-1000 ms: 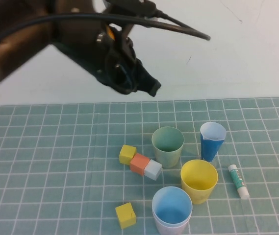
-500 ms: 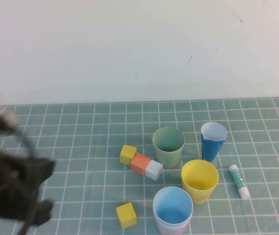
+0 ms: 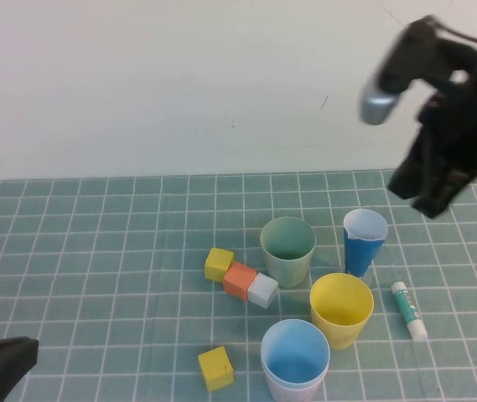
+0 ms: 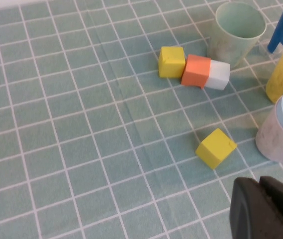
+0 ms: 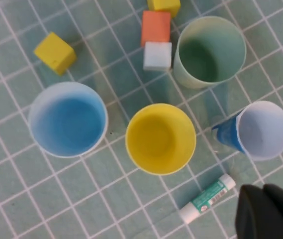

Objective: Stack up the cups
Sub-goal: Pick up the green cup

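The pale green cup stands upright mid-table, the yellow cup in front of it to the right. The light blue cup sits nested in the pink cup at the front edge. All show in the right wrist view: green, yellow, light blue. My right gripper hangs shut and empty above the far right, behind the cups. My left gripper is high at the front left, shut and empty, far from the cups; its fingers show closed in the left wrist view.
A narrow dark blue cup stands right of the green cup. A white and green glue stick lies right of the yellow cup. Yellow, orange and white cubes lie in a row; another yellow cube lies front left.
The left arm swept from high above the middle to the front left corner. The right arm came into view at the upper right. The cups have not moved.
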{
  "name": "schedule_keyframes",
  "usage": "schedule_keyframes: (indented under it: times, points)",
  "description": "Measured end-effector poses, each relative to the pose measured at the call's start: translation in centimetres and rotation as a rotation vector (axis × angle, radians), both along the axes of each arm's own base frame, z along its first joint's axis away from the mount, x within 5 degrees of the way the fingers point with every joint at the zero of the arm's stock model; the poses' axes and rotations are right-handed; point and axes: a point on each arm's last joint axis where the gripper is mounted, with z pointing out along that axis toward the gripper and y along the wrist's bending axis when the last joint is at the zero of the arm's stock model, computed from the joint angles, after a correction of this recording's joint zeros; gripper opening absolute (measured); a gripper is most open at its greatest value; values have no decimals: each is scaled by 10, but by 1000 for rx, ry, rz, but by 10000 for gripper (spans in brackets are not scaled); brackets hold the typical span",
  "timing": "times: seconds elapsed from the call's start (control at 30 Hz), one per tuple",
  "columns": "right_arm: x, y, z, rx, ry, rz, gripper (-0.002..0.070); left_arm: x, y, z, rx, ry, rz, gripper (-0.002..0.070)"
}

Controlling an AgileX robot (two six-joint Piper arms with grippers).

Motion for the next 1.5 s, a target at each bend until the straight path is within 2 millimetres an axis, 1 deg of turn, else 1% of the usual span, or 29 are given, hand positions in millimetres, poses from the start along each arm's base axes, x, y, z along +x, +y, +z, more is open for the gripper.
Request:
schedule_keyframes:
  times: [0.13, 0.27, 0.37, 0.43, 0.57, 0.63, 0.7, 0.77, 0.83, 1.0, 1.33, 1.43, 1.5]
  points:
    - [35, 22, -14, -62, 41, 17, -3, -1, 1, -1, 10, 14, 2, -1]
    - [68, 37, -30, -89, 74, 22, 1, -1, 1, -2, 13, 18, 3, -1]
    - [93, 48, -46, -96, 75, 21, 36, -1, 1, -2, 25, 14, -6, -1]
    - [106, 54, -57, -99, 77, 20, 93, -1, 1, -2, 30, 17, -8, -1]
    - [124, 63, -80, -98, 98, 9, 270, -2, 2, -4, 54, 30, -15, -1]
    - [131, 68, -95, -96, 124, 7, 352, -3, 2, -4, 64, 35, -19, -1]
    - [136, 71, -110, -96, 152, 7, 390, -3, 2, -5, 68, 38, -20, -1]
    - [141, 74, -124, -96, 166, 6, 410, -3, 2, -5, 68, 38, -20, -1]
    - [145, 76, -139, -98, 179, 2, 416, -3, 3, -5, 71, 40, -21, -1]
    - [153, 81, -164, -92, 198, -4, 421, -3, 3, -5, 75, 42, -22, -1]
    - [162, 87, -187, -55, 171, -23, 418, -4, 4, -7, 89, 67, -19, -1]
    - [164, 87, -199, -61, 181, -25, 401, -5, 4, -8, 96, 78, -18, -1]
    - [165, 87, -206, -65, 189, -26, 360, -5, 5, -8, 99, 85, -17, -1]
